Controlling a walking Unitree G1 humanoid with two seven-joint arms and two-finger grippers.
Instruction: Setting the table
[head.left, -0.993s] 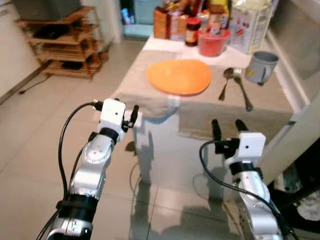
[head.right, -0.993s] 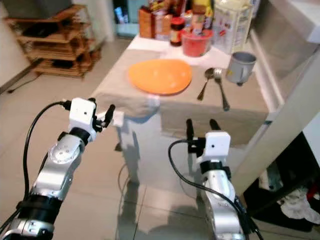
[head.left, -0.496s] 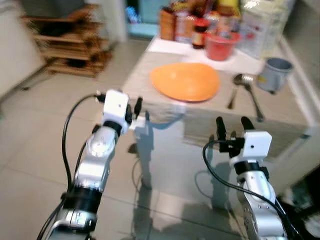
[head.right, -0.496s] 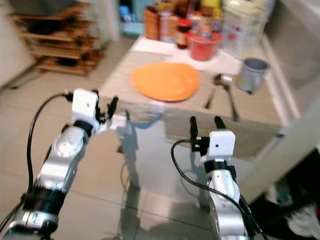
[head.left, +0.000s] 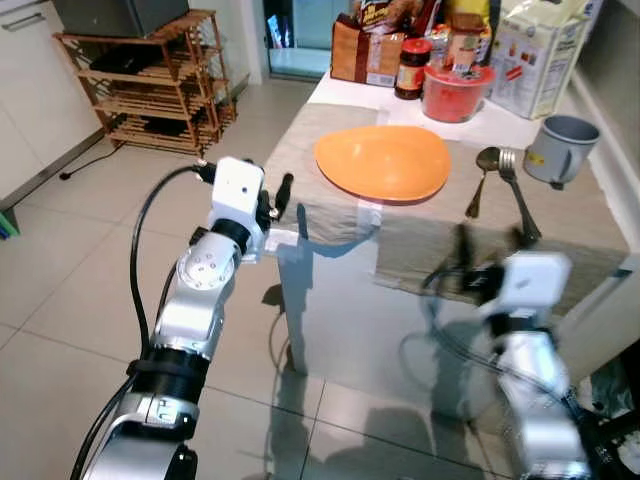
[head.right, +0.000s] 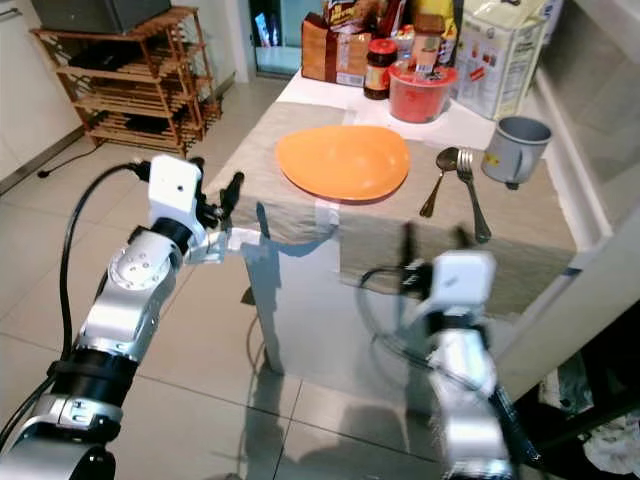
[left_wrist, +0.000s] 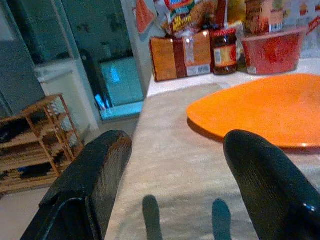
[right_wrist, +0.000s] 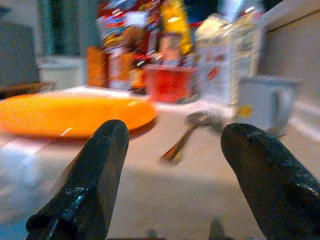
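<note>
so the robot's basically parked at the near edge of the counter (head.left: 330, 200) with both arms raised toward it, nothing picked up. Left pincer (head.left: 277, 200) is just off the counter's near left corner, fingers spread wide with nothing between them. Right pincer (right_wrist: 172, 165) is wide and empty as well, aimed low across the cloth at the cutlery; in the head views that arm is smeared with blur

Looks to me like the step is an approach on the spoon (head.left: 480, 175) and fork (head.left: 517, 195), which lie side by side, touching or nearly, just right of the orange plate (head.left: 382, 162). The grey mug (head.left: 562, 150) sits just right of those. If I were doing it: come in low and straight, let the arm settle, then pick one handle near its near end and pinch across it, so the other piece doesn't get dragged

Materials: plate is glossy orange, shallow, roundish with an uneven rim, probably plastic. Cutlery is shiny metal, thin and flat, so slippery on the beige woven cloth, which could bunch up. Mug looks smooth. At the far end there's a red bowl (head.left: 457, 92), a jar and some cartons crowded together, well clear of the reach
</note>
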